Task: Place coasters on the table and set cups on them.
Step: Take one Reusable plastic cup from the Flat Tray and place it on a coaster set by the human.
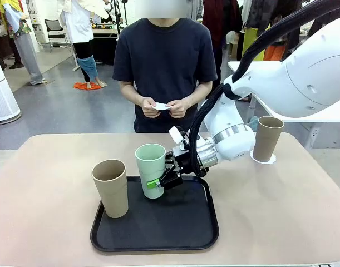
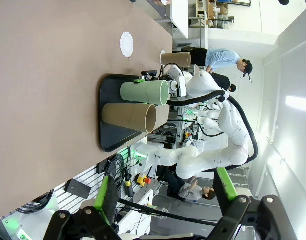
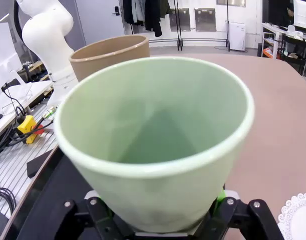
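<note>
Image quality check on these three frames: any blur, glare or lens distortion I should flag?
Front view: even soft light, sharp, no harsh shadows on the table. Left wrist view: rolled sideways, bright glare patch on the wall. Right wrist view: wide-angle bulges the mint green cup, its near rim slightly soft; a coaster is cropped at the corner.

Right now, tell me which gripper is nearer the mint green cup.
Right. The right gripper is closed on the mint green cup near its base, at the black tray; the left gripper hangs open, well back from the tray.
</note>
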Robot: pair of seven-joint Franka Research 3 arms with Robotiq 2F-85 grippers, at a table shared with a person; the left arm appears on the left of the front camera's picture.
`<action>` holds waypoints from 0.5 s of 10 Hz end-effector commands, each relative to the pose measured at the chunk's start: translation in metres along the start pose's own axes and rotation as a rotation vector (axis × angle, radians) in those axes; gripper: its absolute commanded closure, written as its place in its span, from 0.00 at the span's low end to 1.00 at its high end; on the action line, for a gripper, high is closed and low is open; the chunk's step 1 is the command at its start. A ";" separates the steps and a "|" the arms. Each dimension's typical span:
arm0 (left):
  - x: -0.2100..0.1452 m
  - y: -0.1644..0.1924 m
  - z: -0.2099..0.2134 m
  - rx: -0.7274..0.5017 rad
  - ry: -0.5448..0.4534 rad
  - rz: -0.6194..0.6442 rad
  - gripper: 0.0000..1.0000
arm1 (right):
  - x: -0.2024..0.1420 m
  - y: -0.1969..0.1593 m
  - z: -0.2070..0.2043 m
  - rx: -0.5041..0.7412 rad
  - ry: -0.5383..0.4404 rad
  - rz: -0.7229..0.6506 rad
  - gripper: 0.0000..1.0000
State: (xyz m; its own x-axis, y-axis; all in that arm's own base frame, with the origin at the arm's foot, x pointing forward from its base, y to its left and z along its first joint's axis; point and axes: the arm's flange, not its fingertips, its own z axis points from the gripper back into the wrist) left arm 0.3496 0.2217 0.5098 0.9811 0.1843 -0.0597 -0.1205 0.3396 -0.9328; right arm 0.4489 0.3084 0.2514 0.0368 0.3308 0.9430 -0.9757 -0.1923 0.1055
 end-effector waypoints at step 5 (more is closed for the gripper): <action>0.000 -0.001 0.001 -0.008 -0.018 -0.007 0.00 | 0.106 0.023 0.024 -0.106 -0.014 0.037 0.21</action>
State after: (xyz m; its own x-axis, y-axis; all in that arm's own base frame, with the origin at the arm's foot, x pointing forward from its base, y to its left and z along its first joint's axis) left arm 0.3496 0.2217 0.5097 0.9811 0.1842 -0.0599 -0.1207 0.3395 -0.9328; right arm 0.4518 0.3122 0.3241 -0.0009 0.3063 0.9519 -0.9867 -0.1549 0.0489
